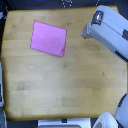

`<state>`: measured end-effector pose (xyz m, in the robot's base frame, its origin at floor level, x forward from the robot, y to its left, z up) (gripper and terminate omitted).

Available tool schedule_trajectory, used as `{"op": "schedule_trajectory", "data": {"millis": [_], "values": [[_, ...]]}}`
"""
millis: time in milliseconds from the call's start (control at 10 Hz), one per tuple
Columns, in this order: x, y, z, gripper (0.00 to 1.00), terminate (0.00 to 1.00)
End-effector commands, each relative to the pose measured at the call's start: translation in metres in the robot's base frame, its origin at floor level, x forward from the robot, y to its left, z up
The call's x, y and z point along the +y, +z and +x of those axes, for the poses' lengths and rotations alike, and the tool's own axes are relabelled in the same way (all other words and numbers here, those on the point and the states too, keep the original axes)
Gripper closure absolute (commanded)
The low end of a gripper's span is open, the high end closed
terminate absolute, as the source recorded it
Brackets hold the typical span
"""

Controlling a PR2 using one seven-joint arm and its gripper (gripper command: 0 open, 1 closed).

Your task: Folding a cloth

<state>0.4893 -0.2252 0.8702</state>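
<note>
Exterior view, looking down: the pink-magenta cloth [48, 38] is lying flat and unfolded on the wooden worktop [65, 85], sitting toward the far corner on the exterior view's left. Its four corners are showing, its outline is turned slightly out of square with the worktop's edges, and a thin darker line is running along its edge on the exterior view's right. Nothing is touching it or resting on it. Bare wood is surrounding the fabric on every side, and the worktop is filling most of the picture. Well apart from the cloth, at the upper corner on the exterior view's right, the robot's grey and white arm [116, 35] is reaching in over the worktop's right edge, its gripper [90, 31] pointing toward the cloth and hanging clear of it. The picture is too blurred there to tell whether the jaws are spread or pressed together, and they are not holding anything that can be made out. Pale machine parts [107, 121], unclear in shape, are showing along the near edge.
</note>
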Motion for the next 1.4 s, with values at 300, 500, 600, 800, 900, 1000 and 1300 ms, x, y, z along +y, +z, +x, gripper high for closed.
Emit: {"op": "schedule_trajectory", "data": {"millis": [300, 500, 600, 800, 900, 1000, 1300], "values": [[0.130, -0.047, 0.011, 0.00, 0.00], [0.156, -0.053, 0.014, 0.00, 0.00], [0.168, -0.058, 0.016, 0.00, 0.00], [0.192, -0.077, 0.020, 0.00, 0.00], [0.196, -0.082, 0.020, 0.00, 0.00], [0.201, -0.091, 0.020, 0.00, 0.00], [0.202, -0.117, 0.025, 0.00, 0.00]]}}
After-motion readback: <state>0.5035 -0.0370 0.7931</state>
